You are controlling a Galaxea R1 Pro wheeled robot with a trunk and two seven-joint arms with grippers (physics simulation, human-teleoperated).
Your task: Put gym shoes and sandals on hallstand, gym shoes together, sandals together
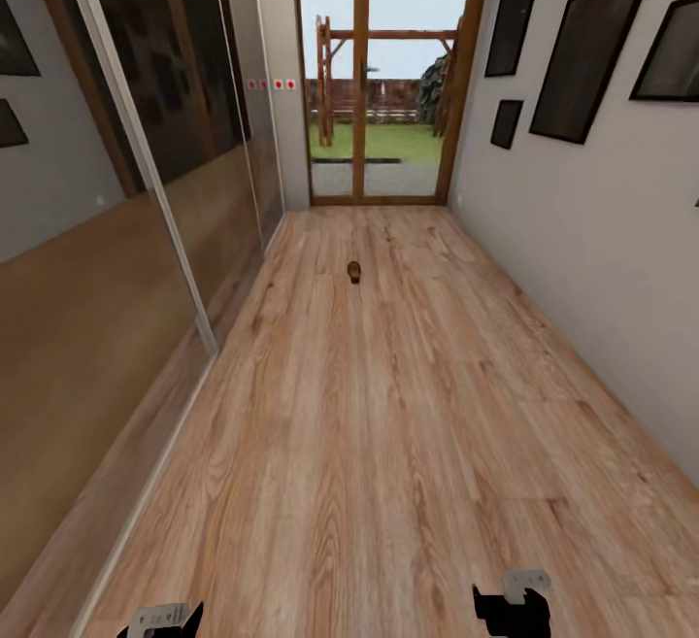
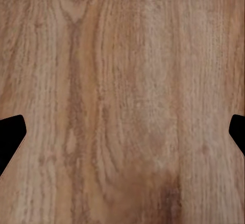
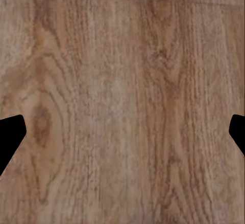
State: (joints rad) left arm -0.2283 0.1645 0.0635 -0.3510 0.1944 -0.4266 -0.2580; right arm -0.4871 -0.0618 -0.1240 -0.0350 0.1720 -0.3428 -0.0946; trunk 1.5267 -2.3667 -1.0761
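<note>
The corridor floor [image 1: 408, 444] is seen running toward the glazed door [image 1: 383, 70] at 12 o'clock. One small dark-brown sandal [image 1: 354, 271] lies far ahead. Left pincer [image 2: 122, 137] and right pincer [image 3: 122, 137] are spread wide, empty, above bare planks.

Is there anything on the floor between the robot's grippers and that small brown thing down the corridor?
Nothing visible: bare corridor floor runs from the left gripper and right gripper to the small brown object, probably a sandal.
</note>
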